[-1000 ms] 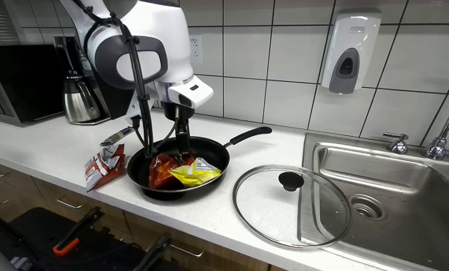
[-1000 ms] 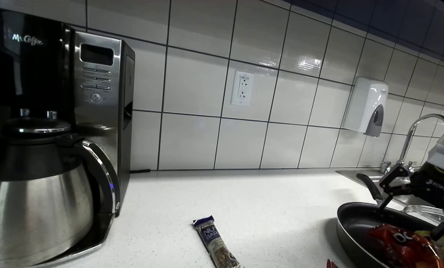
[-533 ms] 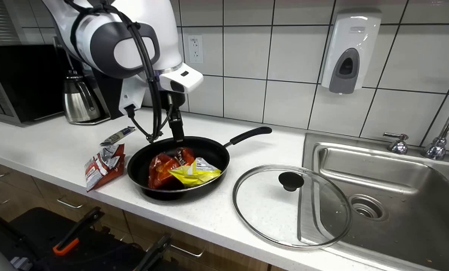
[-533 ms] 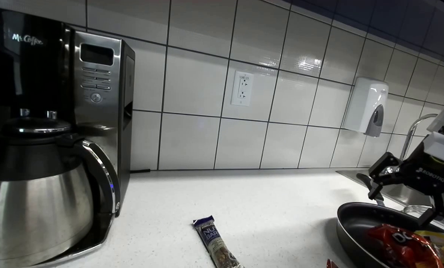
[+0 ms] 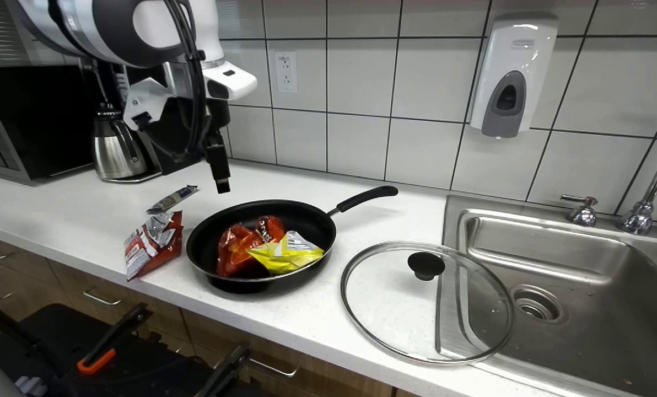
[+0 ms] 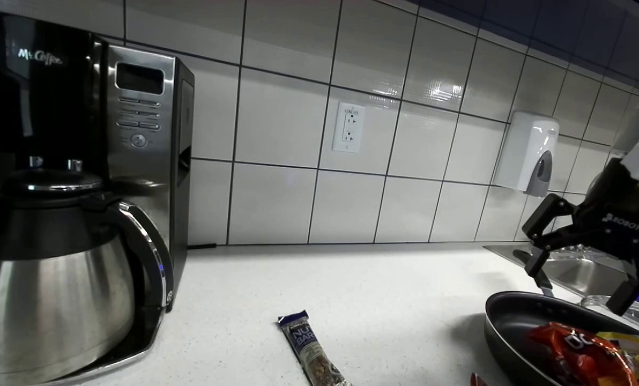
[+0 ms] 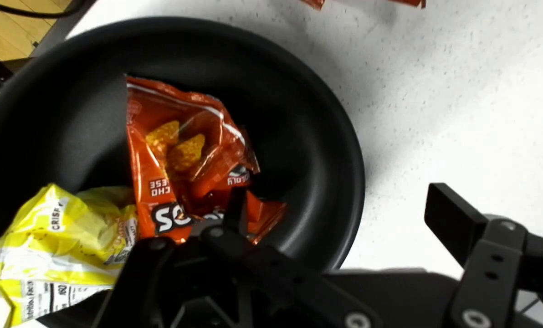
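Below my gripper (image 6: 579,283) sits a round, matte-black frying pan (image 7: 294,86) with smooth, sloping walls. In it lies a glossy red chip bag (image 7: 180,150), its thin film puckered into folds; right beside it is a creased yellow-and-white bag (image 7: 66,241). Just outside the pan, lower than me, a crumpled red-and-silver packet (image 5: 153,245) rests on the speckled white countertop (image 7: 440,127). To that same side lies a slim nut bar (image 6: 311,348) in a shiny wrapper. Past the pan from me is a round lid (image 5: 416,317) — clear glass, metal rim, black knob (image 5: 426,264) — reaching over the edge of the steel sink (image 5: 598,309). My fingers (image 7: 456,223) stand wide apart and hang clear of the pan and both bags in it; in the wrist view, the gap between them spans the pan's rim and the countertop.
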`<state>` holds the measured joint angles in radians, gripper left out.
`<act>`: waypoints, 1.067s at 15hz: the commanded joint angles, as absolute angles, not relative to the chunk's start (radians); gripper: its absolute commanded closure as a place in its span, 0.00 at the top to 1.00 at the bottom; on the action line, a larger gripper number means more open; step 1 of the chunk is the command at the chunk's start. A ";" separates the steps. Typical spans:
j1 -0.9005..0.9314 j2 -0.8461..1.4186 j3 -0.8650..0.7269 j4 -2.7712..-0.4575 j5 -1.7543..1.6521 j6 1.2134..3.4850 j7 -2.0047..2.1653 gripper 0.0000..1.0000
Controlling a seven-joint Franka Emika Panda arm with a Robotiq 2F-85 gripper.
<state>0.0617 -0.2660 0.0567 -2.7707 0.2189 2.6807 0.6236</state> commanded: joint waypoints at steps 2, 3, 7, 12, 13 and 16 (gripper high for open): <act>0.091 -0.403 0.121 -2.786 0.250 2.471 0.624 1.00; 0.104 -0.407 0.125 -2.776 0.260 2.431 0.611 1.00; 0.149 -0.396 0.132 -2.738 0.290 2.305 0.554 1.00; 0.183 -0.330 0.148 -2.667 0.301 2.210 0.443 1.00; 0.189 -0.315 0.151 -2.653 0.302 2.198 0.416 1.00; 0.202 -0.245 0.168 -2.603 0.283 2.160 0.353 1.00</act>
<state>0.1966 -0.3270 0.1472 -2.6781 0.2820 2.2206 0.4251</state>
